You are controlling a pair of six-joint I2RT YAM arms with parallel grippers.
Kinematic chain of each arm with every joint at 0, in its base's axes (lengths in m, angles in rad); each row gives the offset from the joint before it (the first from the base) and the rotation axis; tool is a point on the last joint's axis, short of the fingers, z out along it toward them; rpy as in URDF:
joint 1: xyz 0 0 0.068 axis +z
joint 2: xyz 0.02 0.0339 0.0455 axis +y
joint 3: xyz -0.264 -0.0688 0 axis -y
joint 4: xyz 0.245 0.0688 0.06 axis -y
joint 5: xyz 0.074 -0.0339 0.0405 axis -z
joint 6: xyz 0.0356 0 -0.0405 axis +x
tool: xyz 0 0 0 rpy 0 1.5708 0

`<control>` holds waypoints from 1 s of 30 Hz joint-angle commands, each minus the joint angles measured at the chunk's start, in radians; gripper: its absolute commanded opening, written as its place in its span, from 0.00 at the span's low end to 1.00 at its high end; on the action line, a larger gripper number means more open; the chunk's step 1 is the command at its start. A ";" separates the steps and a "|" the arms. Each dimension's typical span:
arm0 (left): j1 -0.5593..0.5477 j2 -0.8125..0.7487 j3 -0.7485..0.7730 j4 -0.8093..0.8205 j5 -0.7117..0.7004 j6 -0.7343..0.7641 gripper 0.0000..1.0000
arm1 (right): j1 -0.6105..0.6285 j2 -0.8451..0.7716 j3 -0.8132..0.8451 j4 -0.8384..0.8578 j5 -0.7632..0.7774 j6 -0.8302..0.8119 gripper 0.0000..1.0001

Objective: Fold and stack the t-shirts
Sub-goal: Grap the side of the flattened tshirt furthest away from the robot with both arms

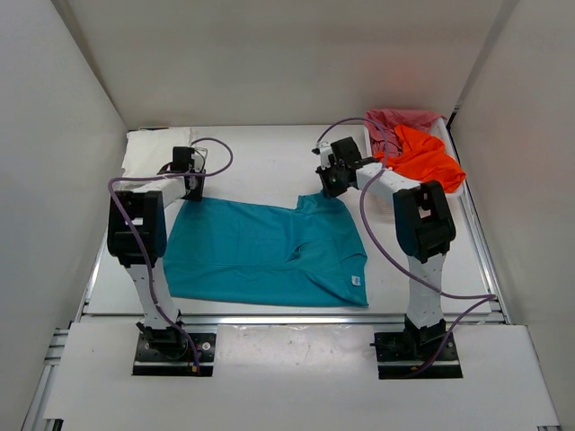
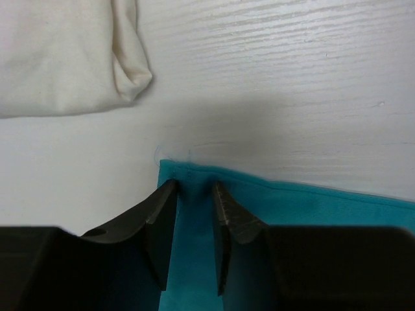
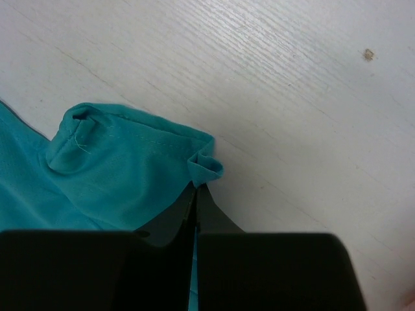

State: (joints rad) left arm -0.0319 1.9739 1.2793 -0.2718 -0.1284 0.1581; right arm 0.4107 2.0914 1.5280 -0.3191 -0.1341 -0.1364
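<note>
The teal t-shirt (image 1: 260, 251) looks light and limp, so I take its far corners: my right gripper (image 3: 196, 197) pinches one shut, my left gripper (image 2: 193, 194) stands part-open astride the other

This is a robotics lab test cell. Plain white panels (image 1: 54, 135) wall in a white wood-grain desk (image 1: 269, 153) at the left, top and right of the overhead view. The left arm (image 1: 135, 229) and right arm (image 1: 422, 220) stand bolted on black base plates (image 1: 175, 353) beside slotted aluminium frame rails (image 1: 52, 373) at the bottom, with purple cables (image 1: 386, 252) looping off them.
</note>
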 commanded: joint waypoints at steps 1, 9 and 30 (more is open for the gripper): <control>-0.010 -0.006 -0.027 0.020 -0.033 0.018 0.38 | 0.000 -0.077 -0.015 0.011 -0.001 -0.020 0.00; -0.005 -0.056 -0.034 -0.001 -0.031 0.028 0.58 | -0.015 -0.103 -0.032 0.011 -0.015 -0.031 0.00; 0.013 0.016 0.067 0.009 -0.020 -0.057 0.56 | 0.023 -0.128 -0.068 0.015 -0.016 -0.055 0.00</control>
State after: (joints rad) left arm -0.0101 1.9793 1.3022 -0.2623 -0.1761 0.1074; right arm 0.4206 2.0254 1.4635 -0.3168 -0.1516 -0.1696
